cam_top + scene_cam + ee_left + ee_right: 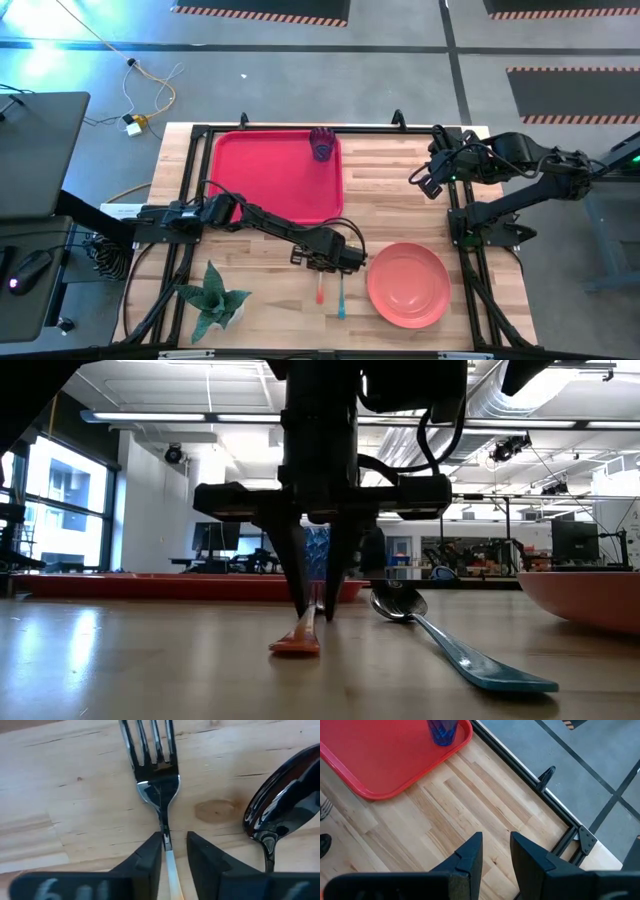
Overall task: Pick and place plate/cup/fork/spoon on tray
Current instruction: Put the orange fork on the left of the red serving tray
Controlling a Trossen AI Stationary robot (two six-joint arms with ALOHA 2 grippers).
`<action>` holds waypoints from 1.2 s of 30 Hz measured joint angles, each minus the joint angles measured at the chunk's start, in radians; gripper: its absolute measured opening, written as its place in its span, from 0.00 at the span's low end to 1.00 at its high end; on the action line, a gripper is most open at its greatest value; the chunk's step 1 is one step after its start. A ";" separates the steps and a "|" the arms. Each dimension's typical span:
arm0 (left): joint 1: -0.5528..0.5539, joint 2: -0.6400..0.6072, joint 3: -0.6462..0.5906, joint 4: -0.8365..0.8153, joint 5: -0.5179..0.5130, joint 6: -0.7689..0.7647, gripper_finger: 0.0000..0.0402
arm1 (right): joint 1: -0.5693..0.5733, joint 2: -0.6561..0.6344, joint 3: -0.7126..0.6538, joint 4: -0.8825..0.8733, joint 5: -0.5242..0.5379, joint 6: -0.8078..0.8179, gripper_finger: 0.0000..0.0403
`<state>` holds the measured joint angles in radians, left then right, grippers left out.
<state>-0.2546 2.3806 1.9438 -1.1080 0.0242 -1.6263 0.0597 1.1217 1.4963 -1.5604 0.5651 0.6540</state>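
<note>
1. Two fingers of the left hand [174,851] stand apart astride the fork [156,780], lying on the surface [400,190].
2. Just beside it lies the spoon [280,810]; the plate [407,285] is near.
3. The cup [322,143] stands in the tray [265,175].
4. The right hand [496,852], fingers apart, hovers apart.

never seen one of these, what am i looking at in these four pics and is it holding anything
Two robot arms work at a wooden table. One picture looks down from above, one looks level across the tabletop, and two come from cameras on the arms' wrists. The left claw is down at the table, its fingers open on either side of the fork, so nothing is gripped yet. The spoon lies beside the fork, with the pink plate next to them. The cup already stands on the red tray. The right claw hangs open, empty, near the table's far right corner.
</note>
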 joint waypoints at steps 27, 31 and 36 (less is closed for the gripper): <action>0.003 -0.172 -0.005 -0.058 -0.054 0.147 0.01 | 0.000 0.000 0.000 0.000 0.001 -0.008 0.22; 0.018 -0.224 -0.005 -0.073 -0.087 0.206 0.01 | 0.000 0.000 0.000 0.001 0.002 -0.008 0.22; 0.048 -0.292 -0.003 -0.168 -0.147 0.263 0.01 | 0.000 0.000 0.000 0.000 0.002 -0.008 0.22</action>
<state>-0.2063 2.0889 1.9403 -1.2757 -0.1230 -1.3637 0.0597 1.1217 1.4963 -1.5600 0.5667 0.6464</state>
